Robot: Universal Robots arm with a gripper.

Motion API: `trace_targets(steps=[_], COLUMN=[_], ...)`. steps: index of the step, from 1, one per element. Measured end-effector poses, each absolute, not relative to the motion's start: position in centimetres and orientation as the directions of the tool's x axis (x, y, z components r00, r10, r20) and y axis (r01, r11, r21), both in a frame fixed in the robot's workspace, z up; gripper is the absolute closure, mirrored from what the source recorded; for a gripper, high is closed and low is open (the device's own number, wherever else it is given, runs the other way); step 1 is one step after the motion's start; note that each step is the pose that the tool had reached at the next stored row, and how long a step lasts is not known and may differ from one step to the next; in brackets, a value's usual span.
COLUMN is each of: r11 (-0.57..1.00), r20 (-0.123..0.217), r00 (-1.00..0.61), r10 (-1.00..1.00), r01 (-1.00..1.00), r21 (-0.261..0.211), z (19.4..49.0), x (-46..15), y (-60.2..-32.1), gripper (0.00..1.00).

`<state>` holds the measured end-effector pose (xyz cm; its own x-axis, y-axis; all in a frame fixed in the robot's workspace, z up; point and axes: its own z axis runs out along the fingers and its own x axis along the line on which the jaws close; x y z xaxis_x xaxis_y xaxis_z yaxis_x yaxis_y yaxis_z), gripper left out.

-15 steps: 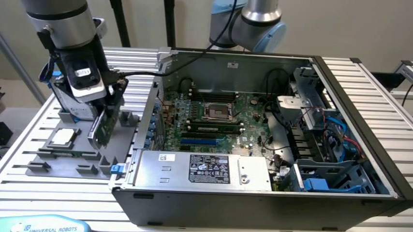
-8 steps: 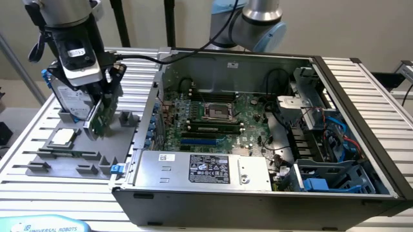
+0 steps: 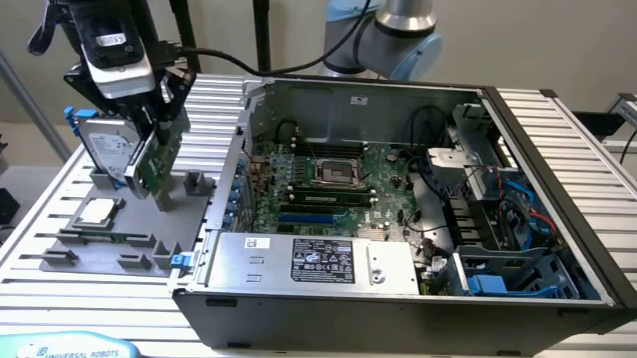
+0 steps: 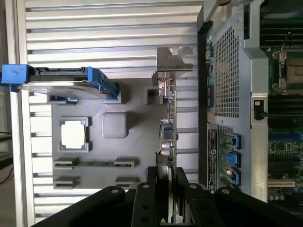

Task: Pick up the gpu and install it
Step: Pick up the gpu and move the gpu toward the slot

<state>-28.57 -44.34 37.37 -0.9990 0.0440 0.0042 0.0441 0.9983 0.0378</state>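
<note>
The gpu (image 3: pixel 154 160) is a flat card with a green circuit board, held upright and slightly tilted just above the grey holder tray (image 3: pixel 100 250) at the exterior view's left. My gripper (image 3: pixel 151 128) is shut on its upper edge. In the wrist view the gpu (image 4: pixel 168 137) shows edge-on, its silver bracket (image 4: pixel 173 61) at the far end, and my gripper (image 4: pixel 166 187) clamps the near end between its black fingers (image 4: pixel 152 189). The open computer case (image 3: pixel 557 149) lies to the exterior view's right, with the motherboard (image 3: pixel 329 179) and its blue slot (image 3: pixel 313 218) exposed.
A silver hard drive in a blue frame (image 3: pixel 104 149) stands in the tray right behind the gpu. A square silver CPU chip (image 3: pixel 97 211) lies in the tray. The case wall (image 3: pixel 224 186) rises close beside the gpu. A power supply (image 3: pixel 309 261) fills the case's near end.
</note>
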Motion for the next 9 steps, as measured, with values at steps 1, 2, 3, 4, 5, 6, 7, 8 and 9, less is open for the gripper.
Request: trace_targets(steps=[1,2,3,4,5,6,7,8,9], r11=[0.998,0.998,0.998,0.998,0.998,0.998,0.998,0.998,0.998], r20=[0.004,0.004,0.004,0.004,0.004,0.004,0.005,0.005,0.005], r00=[-0.999,-0.999,-0.999,-0.999,-0.999,-0.999,-0.999,-0.999,-0.999], r10=[0.044,0.044,0.043,0.043,0.043,0.043,0.043,0.043,0.042], r01=[0.044,0.044,0.043,0.043,0.043,0.043,0.043,0.043,0.043], r21=[0.038,0.038,0.04,0.041,0.042,0.043,0.044,0.045,0.047], z=[37.9,38.3,38.8,39.2,39.7,40.1,40.6,41.0,41.5], x=[-28.2,-27.9,-27.5,-27.1,-26.6,-26.2,-25.8,-25.3,-24.8], y=[-44.3,-44.3,-44.3,-44.3,-44.3,-44.3,-44.3,-44.3,-44.3], gripper=[0.73,0.73,0.73,0.73,0.73,0.73,0.73,0.73,0.73])
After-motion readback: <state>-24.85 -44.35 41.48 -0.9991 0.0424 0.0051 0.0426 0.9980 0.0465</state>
